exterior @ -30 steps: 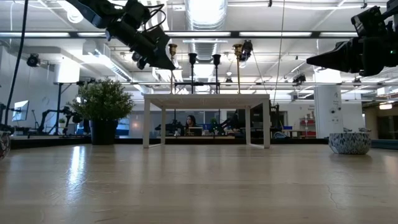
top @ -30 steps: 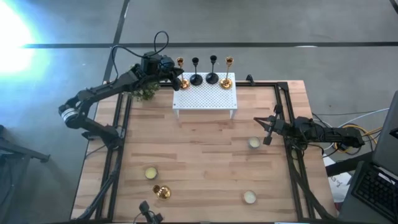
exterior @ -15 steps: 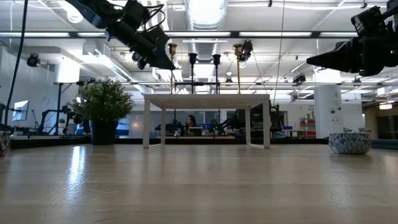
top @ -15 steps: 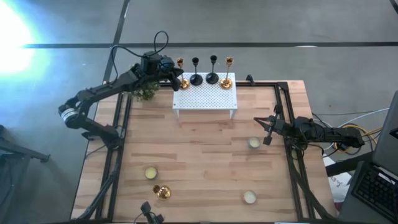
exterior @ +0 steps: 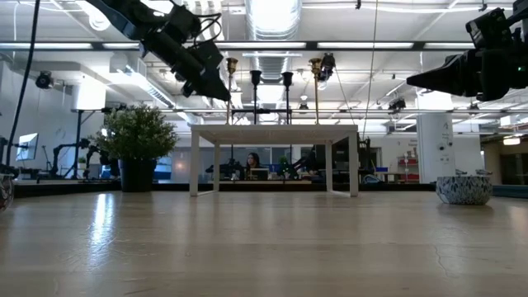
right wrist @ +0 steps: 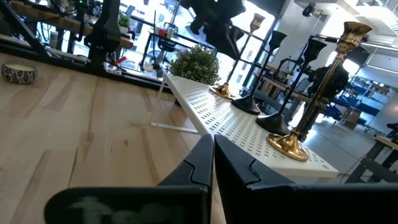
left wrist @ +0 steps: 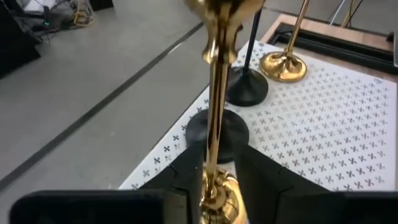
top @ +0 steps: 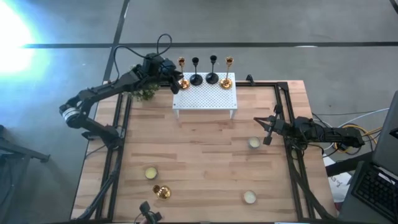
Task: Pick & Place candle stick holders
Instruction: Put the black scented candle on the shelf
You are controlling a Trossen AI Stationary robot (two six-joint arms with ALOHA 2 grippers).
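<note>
1. Four candle stick holders stand in a row along the far edge of the white rack: a gold holder at its far left corner, two black holders in the middle, and a second gold holder at the right end. A fifth, lying gold holder rests near the worktop's near left corner.
2. My left gripper is at the rack's far left corner; in my left wrist view its fingers sit on either side of the gold holder's stem, low by the base. They are opening to let it go.
3. My right gripper hangs over the worktop's right edge, its fingers pressed together, holding nothing.
4. I judge this to be the placing of that corner holder.
5. Next I need to open fully and back away straight, without nudging the slim stem or the black holder beside it.
</note>
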